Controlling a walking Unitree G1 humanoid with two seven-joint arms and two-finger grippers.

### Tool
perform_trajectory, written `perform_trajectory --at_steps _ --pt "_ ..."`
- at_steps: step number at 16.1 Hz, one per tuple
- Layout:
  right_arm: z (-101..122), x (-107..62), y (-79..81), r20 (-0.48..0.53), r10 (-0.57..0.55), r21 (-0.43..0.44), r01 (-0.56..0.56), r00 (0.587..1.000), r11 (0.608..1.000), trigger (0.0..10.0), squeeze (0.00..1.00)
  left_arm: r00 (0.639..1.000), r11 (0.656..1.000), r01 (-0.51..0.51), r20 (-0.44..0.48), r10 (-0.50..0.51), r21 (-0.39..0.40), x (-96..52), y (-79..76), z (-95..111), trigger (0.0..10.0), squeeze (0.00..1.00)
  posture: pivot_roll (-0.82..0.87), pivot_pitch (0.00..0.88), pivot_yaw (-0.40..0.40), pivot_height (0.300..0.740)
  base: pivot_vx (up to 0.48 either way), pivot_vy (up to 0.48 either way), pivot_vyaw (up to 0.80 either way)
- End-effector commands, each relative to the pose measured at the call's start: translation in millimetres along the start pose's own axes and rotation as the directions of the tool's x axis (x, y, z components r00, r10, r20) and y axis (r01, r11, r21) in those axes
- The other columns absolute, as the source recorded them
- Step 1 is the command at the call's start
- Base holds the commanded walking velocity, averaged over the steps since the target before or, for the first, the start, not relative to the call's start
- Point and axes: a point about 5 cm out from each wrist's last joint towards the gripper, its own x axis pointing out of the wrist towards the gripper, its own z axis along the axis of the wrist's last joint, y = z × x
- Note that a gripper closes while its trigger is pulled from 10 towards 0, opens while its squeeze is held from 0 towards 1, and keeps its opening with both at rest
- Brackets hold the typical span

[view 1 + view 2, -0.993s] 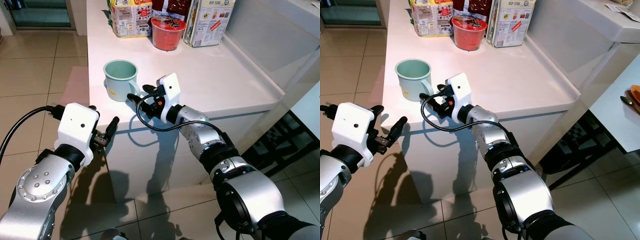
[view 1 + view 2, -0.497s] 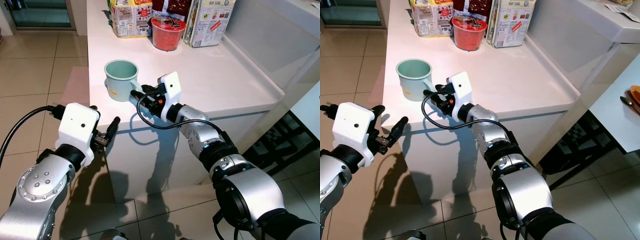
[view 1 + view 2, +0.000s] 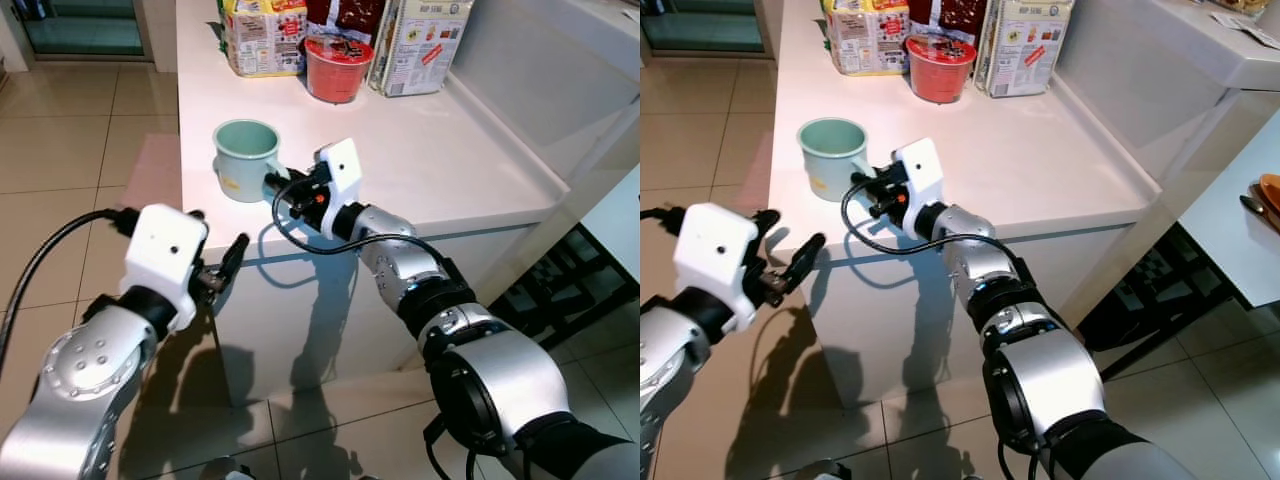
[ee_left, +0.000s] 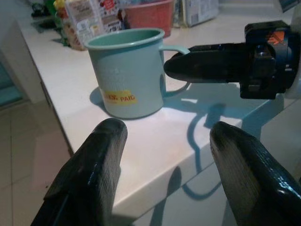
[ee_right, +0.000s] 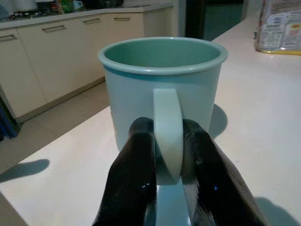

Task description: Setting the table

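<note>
Gripping mug [image 5: 162, 89] handle: right tool [image 5: 167, 155] | left tool [image 4: 174, 155] released | red bowl [image 3: 338, 67], boxes [image 3: 422, 45] behind

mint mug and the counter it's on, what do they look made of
Mint mug: likely enamelled metal, maybe glazed ceramic; thin rolled rim, smooth soft sheen, flat strap handle, which the right tool pinches. Counter: glossy white solid surface or stone, going by its seamless top, soft reflections and rounded edge.

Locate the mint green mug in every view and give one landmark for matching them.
Left eye view: mint green mug upper left of centre, on the white counter.
Right eye view: upper left.
Left wrist view: centre.
Right wrist view: centre.
Landmark: right claw closed on the mug's handle.
</note>
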Motion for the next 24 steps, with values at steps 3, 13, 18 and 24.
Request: perform_trajectory --at_steps 3,13,18,24 --pt "35.7 -32.6 -25.5 0.221 -0.055 -0.033 0.064 0.974 0.997 0.0 0.00 0.998 0.999 -0.041 0.050 0.041 -0.006 20.4 -10.1 3.3 10.0 0.00 0.11 0.004 -0.103 0.740 0.000 0.000 0.00" --pt "51.3 -149.1 4.9 0.232 -0.364 -0.088 0.392 0.902 0.916 10.0 0.00 0.985 0.988 -0.141 0.088 0.146 -0.063 39.3 -15.9 -4.5 10.0 0.00 0.04 0.000 -0.052 0.740 0.000 -0.096 0.00" --pt "33.4 -162.8 0.2 0.115 -0.523 -0.151 0.536 0.844 0.831 10.0 0.00 0.981 0.983 -0.172 0.084 0.177 -0.061 49.0 -15.5 -4.4 10.0 0.00 0.05 0.000 -0.054 0.740 0.000 -0.480 0.08" --pt "17.4 -170.6 0.6 0.020 -0.584 -0.178 0.577 0.812 0.797 10.0 0.00 0.979 0.982 -0.177 0.090 0.182 -0.062 53.1 -15.4 -3.6 10.0 0.00 0.04 0.000 -0.036 0.740 0.000 -0.480 0.73"
